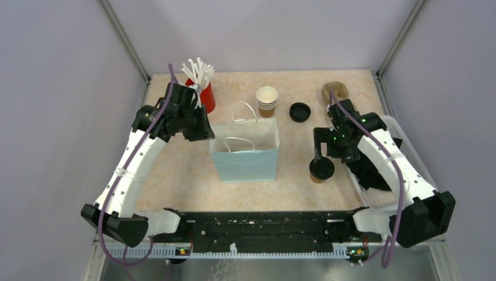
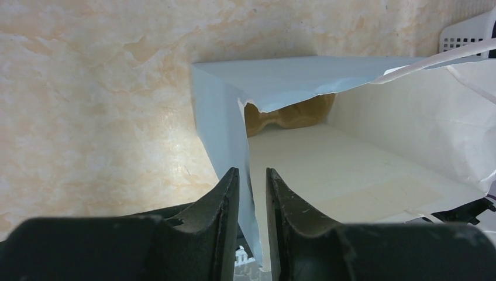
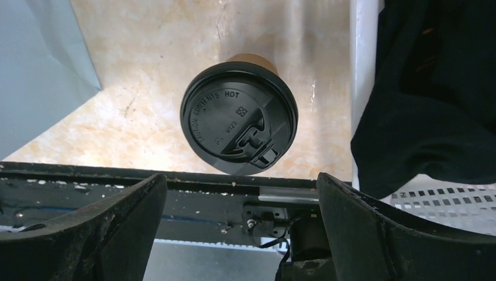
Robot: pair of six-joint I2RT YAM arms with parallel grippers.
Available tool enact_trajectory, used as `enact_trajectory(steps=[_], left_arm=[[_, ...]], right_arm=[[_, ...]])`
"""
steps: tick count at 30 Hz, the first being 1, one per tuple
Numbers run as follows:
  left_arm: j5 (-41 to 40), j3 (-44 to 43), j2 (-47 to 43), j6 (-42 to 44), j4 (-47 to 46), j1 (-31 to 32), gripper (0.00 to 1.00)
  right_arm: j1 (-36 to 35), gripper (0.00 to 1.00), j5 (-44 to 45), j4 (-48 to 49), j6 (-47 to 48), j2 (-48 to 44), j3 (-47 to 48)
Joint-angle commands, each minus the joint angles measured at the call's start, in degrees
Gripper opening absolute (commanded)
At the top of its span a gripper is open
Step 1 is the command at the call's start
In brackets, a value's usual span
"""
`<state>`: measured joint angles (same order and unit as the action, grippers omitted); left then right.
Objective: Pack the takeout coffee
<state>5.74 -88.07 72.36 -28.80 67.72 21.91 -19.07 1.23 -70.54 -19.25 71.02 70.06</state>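
Left hand [image 2: 251, 190] is clamped on the rim of the pale blue paper bag [image 1: 245, 158] at its left side, paper pinched between both fingers. Right of the bag, the takeout coffee [image 1: 321, 170] stands upright on the desk [image 1: 187, 175], black lid on. Right hand [image 3: 241, 181] hovers just above it, fingers spread wide, gripping nothing.
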Motion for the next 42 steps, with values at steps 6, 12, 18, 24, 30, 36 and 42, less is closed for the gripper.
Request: enact_trajectory(steps=[6,12,18,24,30,36,42], left_arm=[[0.82,-0.20,-0.79,0.54,-1.07,0.11,0.30],[0.88,0.09,-0.59,0.50,-1.01,0.08,0.30],[0.45,0.09,-0.73,0.41,-0.75,0.07,0.30],[0.65,0.09,-0.47,0.41,-1.02,0.10,0.30],[0.74,0.16,-0.42,0.41,-1.10,0.14,0.30],[0.62,0.33,-0.60,0.37,-1.10,0.10,0.31],[0.68,0.44,-0.70,0.41,-1.23,0.12,0.31]], right_arm=[[-1.46,0.95,0.85,9.14,2.92,1.58,-6.21],[-3.29,0.92,3.48,10.87,3.57,2.34,-7.52],[-4.27,0.91,3.63,10.70,3.81,3.71,-7.10],[-5.33,0.88,4.04,10.73,3.69,4.54,-7.39],[-5.84,0.85,5.16,10.76,3.18,4.91,-7.57],[-5.95,0.84,5.29,10.69,2.99,5.18,-7.79],[-6.71,0.85,5.33,10.61,2.75,5.76,-8.01]])
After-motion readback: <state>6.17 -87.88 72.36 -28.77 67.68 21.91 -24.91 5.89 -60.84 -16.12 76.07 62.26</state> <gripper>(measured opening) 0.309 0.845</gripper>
